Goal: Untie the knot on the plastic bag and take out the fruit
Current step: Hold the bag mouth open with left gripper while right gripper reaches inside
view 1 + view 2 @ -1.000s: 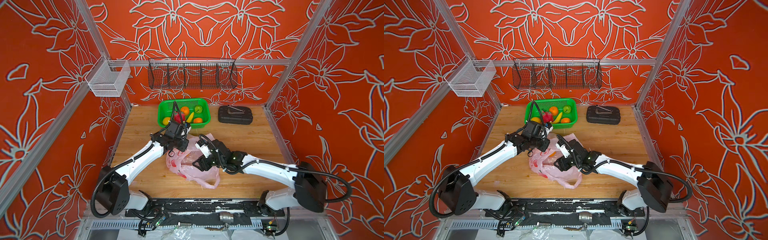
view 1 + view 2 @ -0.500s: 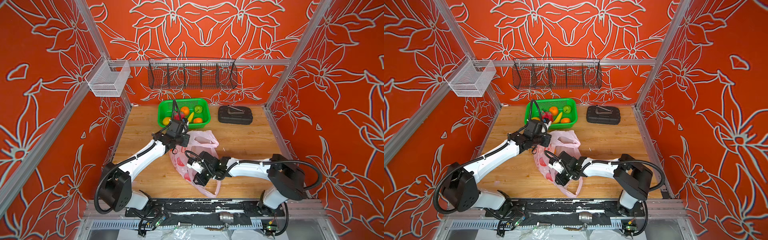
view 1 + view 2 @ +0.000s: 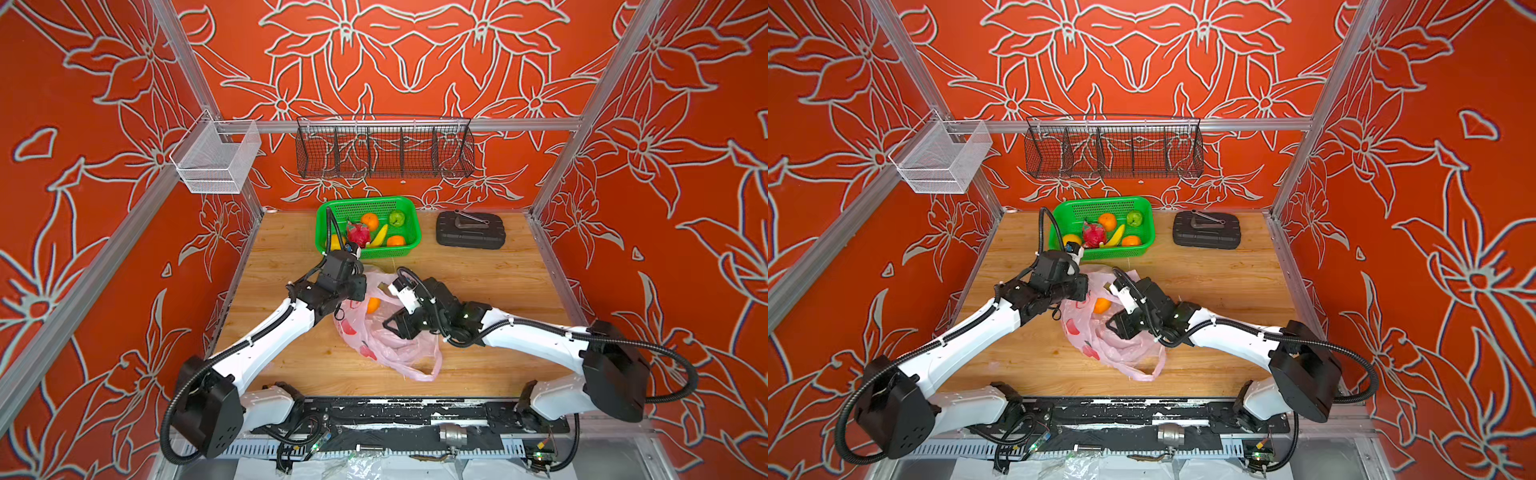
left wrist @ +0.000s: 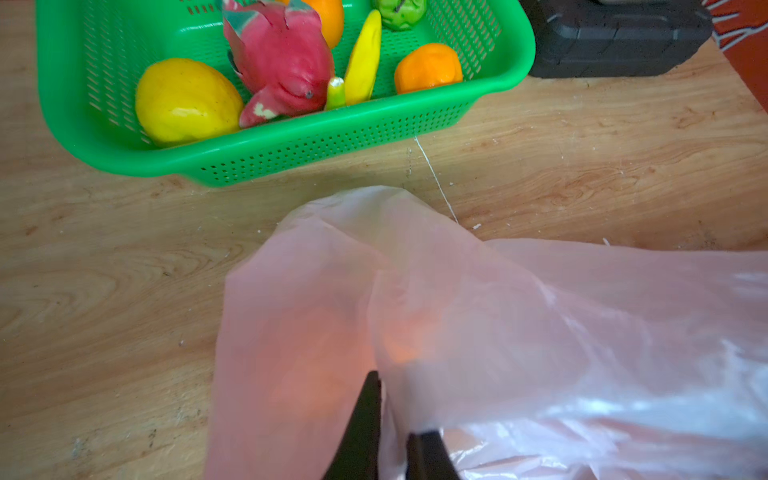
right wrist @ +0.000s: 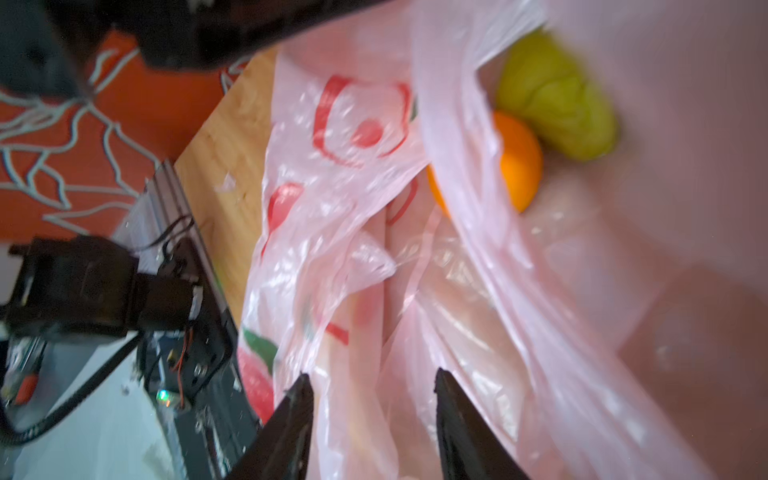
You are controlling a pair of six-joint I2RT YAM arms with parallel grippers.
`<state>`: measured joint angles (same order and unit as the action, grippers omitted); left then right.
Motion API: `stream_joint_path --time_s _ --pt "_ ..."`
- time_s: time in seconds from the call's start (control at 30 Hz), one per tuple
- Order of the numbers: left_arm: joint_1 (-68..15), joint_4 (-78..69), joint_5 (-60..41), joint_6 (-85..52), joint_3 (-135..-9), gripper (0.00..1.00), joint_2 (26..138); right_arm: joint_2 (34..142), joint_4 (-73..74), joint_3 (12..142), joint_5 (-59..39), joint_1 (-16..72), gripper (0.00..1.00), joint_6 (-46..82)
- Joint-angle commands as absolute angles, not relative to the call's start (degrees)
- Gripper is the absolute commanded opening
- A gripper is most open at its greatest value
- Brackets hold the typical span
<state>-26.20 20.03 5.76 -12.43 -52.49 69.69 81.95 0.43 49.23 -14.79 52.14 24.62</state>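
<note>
**Left jaws.** I am holding them narrow, pinched on a fold of the plastic bag (image 3: pixel 390 340) at the edge of its mouth that faces the green basket (image 4: pixel 316 141). I am lifting this edge so that the mouth stays propped open and the contents are exposed.

**Right jaws.** I am holding them apart and gripping nothing. Loose bag film is lying in the gap between them. I am pointing them into the open mouth from the opposite side, and I judge this to be the approach for the next pick.

**The knot.** No view is showing it tied. One handle loop (image 3: pixel 417 377) is trailing slack toward the front of the desk (image 3: pixel 478 282), so I judge the untying step done.

**The fruit.** An orange (image 3: pixel 372 305) and a green piece (image 5: pixel 557 99) are touching each other deep inside the bag. Several other pieces are already lying in the basket.

**Caution.** The film is thin and is draping across the right jaws, so closing them now risks catching plastic instead of fruit.
</note>
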Motion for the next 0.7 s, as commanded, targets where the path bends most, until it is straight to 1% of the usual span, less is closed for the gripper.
stream_joint_path --time_s 0.0,0.23,0.4,0.57,0.6,0.67 --pt "-25.7 20.7 9.0 -14.8 -50.5 0.17 66.9 84.8 4.5 49.3 -7.8 51.9 0.50 27.2" --pt "-23.5 20.3 9.8 -17.9 -48.2 0.17 66.2 95.4 11.3 54.6 -11.5 51.9 0.50 34.6" --pt "-22.1 19.8 8.7 -19.3 -46.4 0.17 66.9 102.6 13.1 58.8 -6.7 51.9 0.53 36.7" --pt "-21.2 19.1 7.9 -20.2 -44.1 0.18 66.4 108.4 13.9 63.1 -5.1 51.8 0.61 37.0" --pt "-21.0 18.8 7.7 -20.5 -43.6 0.18 66.3 109.2 14.0 63.9 -4.9 51.8 0.64 37.5" --pt "-20.7 18.1 7.0 -21.1 -42.4 0.19 66.2 110.8 15.4 64.8 -3.7 51.8 0.74 39.3"
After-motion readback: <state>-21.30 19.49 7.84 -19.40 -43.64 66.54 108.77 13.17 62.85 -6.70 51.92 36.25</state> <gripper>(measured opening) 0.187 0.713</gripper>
